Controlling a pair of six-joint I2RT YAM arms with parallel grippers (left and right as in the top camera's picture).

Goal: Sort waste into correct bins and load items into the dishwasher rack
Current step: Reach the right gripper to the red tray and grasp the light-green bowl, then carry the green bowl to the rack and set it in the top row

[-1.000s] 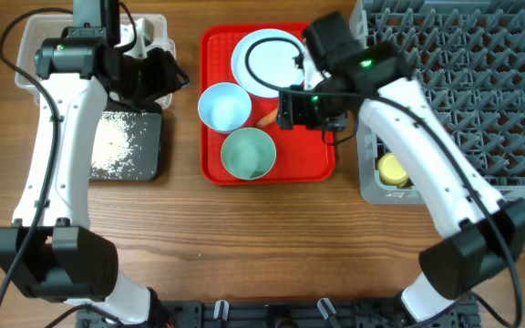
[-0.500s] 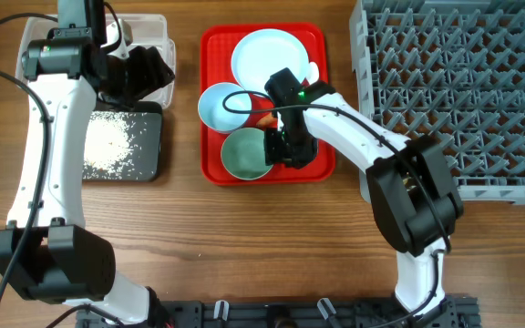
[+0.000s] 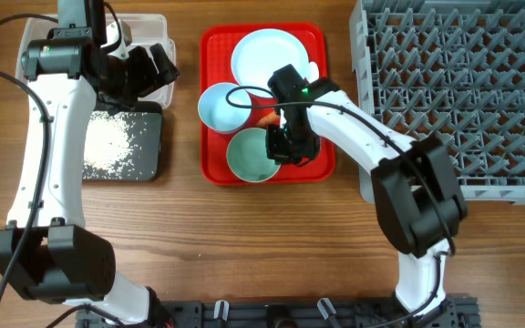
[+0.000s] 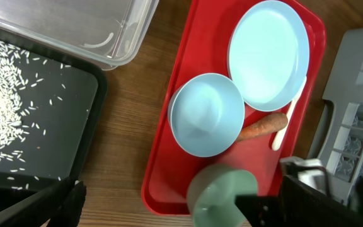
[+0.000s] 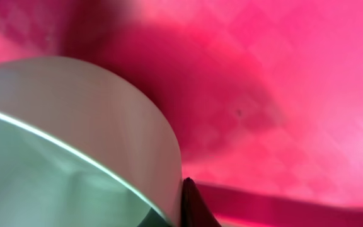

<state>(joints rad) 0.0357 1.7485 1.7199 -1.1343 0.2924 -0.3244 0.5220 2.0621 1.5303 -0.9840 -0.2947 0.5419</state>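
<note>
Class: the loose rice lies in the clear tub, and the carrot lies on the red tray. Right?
No: the rice lies in the black tray, not the clear tub; the left wrist view shows it. The carrot is on the red tray.

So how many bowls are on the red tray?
2. A light-blue bowl sits on the left of the red tray, next to the carrot. A green bowl sits at the tray's front edge, by the right gripper. The arm hides a little of the tray.
</note>
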